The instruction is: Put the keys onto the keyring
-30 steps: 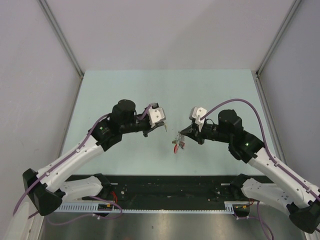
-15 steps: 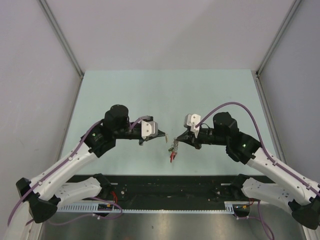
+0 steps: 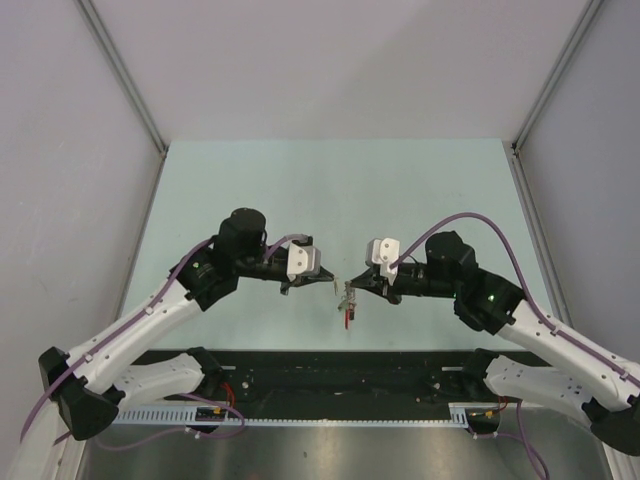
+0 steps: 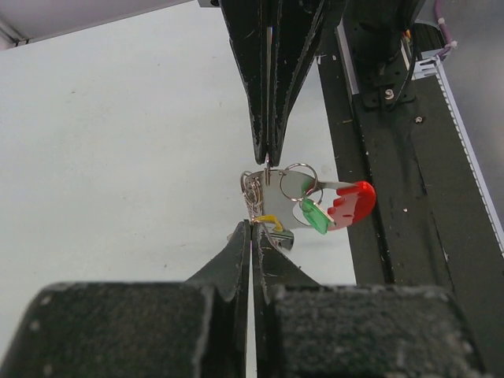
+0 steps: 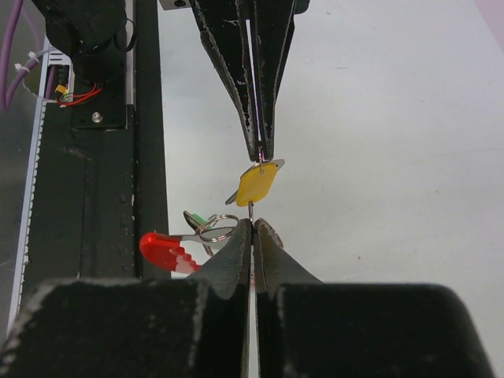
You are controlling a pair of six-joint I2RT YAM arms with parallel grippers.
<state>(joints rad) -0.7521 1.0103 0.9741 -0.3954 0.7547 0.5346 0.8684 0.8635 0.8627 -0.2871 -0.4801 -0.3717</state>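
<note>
A pale green table (image 3: 250,180) sits between plain grey walls (image 3: 330,70). In the top view both arms reach inward from the near edge, elbows bent out, and their fingertips nearly meet over the table's near middle. The left gripper (image 3: 327,283) is pinched tight on something too small to make out from here. The right gripper (image 3: 352,289) is clamped just beside it, and the keyring (image 3: 347,312) dangles from its tips, red end lowest.

In the left wrist view, the left arm's own fingers are pressed together, with a sliver of the yellow key (image 4: 268,222) at their tips. Opposite, the right gripper's closed tips grip a wire loop of the keyring. The green key (image 4: 313,214) and the red band hang off to the right, over the edge of a black rail (image 4: 409,197).

In the right wrist view, the yellow key's flat head sits in the left gripper's shut tips. Its shaft points at the right fingers, which clamp the keyring.
</note>
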